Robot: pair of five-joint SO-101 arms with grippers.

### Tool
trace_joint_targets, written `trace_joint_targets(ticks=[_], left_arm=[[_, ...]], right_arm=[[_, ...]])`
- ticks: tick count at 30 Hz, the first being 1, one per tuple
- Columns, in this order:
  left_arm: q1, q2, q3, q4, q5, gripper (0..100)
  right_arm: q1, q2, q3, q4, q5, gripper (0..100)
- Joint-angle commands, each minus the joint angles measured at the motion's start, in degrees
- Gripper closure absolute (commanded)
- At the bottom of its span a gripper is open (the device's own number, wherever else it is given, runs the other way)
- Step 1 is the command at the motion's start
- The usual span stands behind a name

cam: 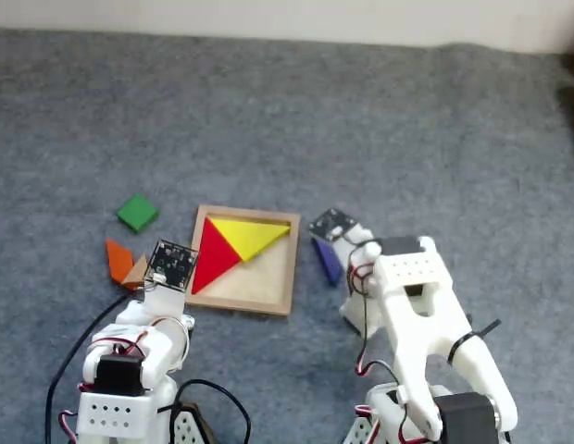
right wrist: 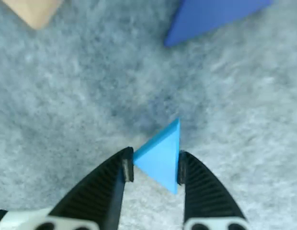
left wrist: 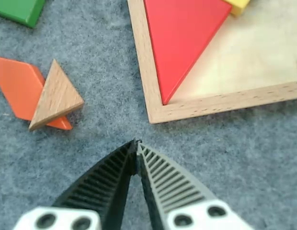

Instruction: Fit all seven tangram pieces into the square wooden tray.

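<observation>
Your right gripper (right wrist: 155, 166) is clamped on the light blue triangle (right wrist: 161, 153). In the high view, the tray (cam: 239, 303) lies at about 9 o'clock from it, its bare half toward 5 o'clock. Your left gripper (left wrist: 137, 149) has its fingers together and holds nothing.

Left tool (left wrist: 137, 144) pointed down, closed tight, right tool (right wrist: 154, 165) pointed down, pinching light blue triangle (right wrist: 163, 146).

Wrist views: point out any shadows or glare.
Right wrist view: a soft dark patch on the carpet beyond the light blue triangle in the right gripper. Left wrist view: even light, no glare on the red triangle or tray rim.
</observation>
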Motion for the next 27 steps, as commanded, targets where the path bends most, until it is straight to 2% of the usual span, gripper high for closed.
trace_joint_targets(ticks=[1,8,14,18,27], left_arm=[[-0.8,-2.4,1.2,0.2,0.4,99],[-0.8,-2.4,1.2,0.2,0.4,99],[-0.8,-2.4,1.2,0.2,0.4,99],[-0.8,-2.4,1.2,0.2,0.4,99],[-0.8,-2.4,1.2,0.2,0.4,99]], right_arm=[[-2.1,-1.0,-7.8,2.1,-3.3,91.2],[-13.4,-0.4,-14.5,1.6,-15.1,91.2],[-17.6,-0.3,-20.0,1.5,-22.1,91.2],[-21.3,0.0,-21.1,-3.8,-27.5,91.2],[-27.4,16.7,-29.2,-7.6,-38.7,91.0]])
